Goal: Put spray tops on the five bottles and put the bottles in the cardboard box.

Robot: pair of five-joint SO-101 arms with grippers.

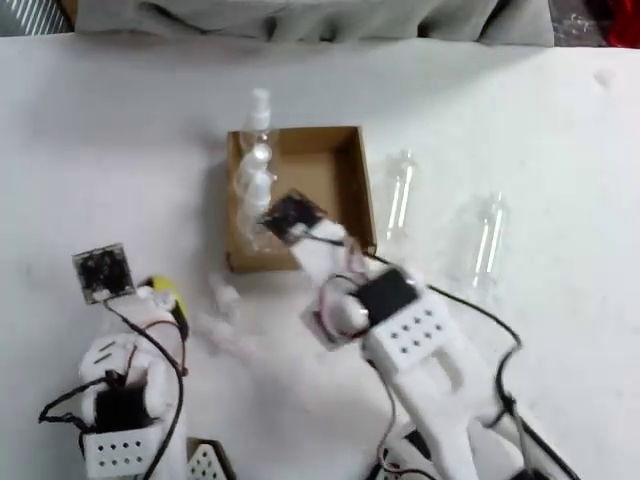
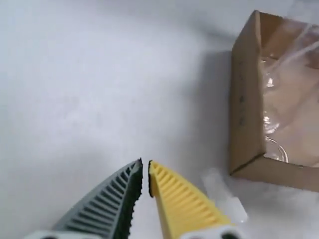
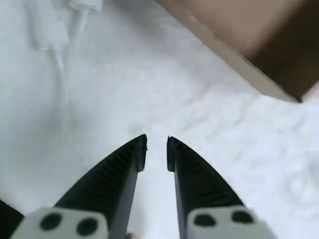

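Observation:
The cardboard box (image 1: 338, 170) stands open in the middle of the table. Clear bottles with spray tops (image 1: 258, 180) lie along its left wall, also visible through the box opening (image 2: 279, 94). Two uncapped clear bottles (image 1: 400, 195) (image 1: 487, 240) stand right of the box. Loose white spray tops (image 1: 226, 300) lie on the table in front of the box's left corner. My left gripper (image 2: 144, 175), grey and yellow, is shut and empty, hovering left of the box near one spray top (image 2: 225, 199). My right gripper (image 3: 156, 149) is slightly open and empty over the table by the box's near edge (image 3: 234, 55), with spray tops (image 3: 50, 25) beyond it.
The right arm (image 1: 410, 335) stretches from the front edge toward the box's near side, its cables trailing right. The left arm (image 1: 120, 390) sits at the front left. Grey cloth lies along the back edge. Bare white table spreads left of the box.

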